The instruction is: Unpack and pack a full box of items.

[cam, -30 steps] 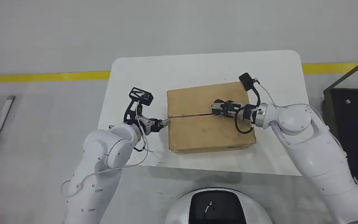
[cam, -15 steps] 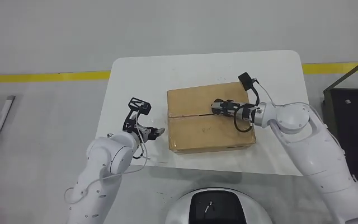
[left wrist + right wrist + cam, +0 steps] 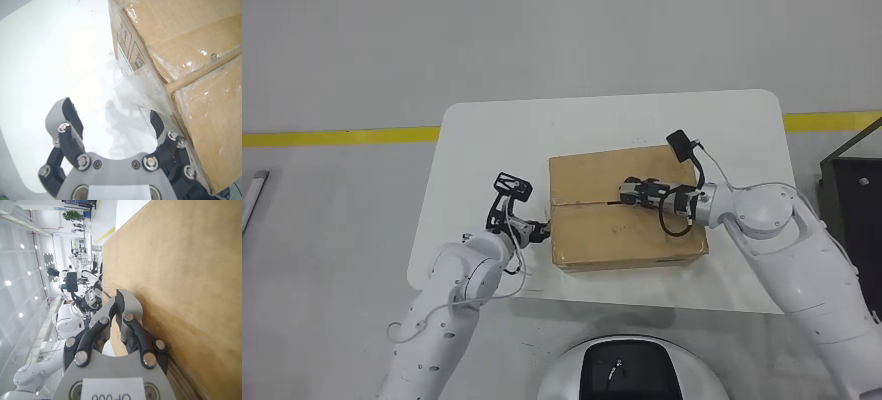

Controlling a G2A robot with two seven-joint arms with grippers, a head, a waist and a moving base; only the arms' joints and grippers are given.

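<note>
Box [image 3: 627, 215] plain brown cardboard; tape [image 3: 143, 89] glossy clear; table [image 3: 492, 140] white; floor stripe [image 3: 342, 136] yellow.

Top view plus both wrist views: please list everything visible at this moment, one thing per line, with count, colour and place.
cardboard box: one, brown, flaps closed, on the middle of the table.
clear tape: one loose flap, transparent, peeling off the box's end by the flap seam.
table: one, white, under the box.
yellow line: one, on the grey floor beyond the table.
left tool: one, grey and black, open, at the box's end beside the loose tape.
right tool: one, grey and black, shut, on the box's top at the seam.
</note>
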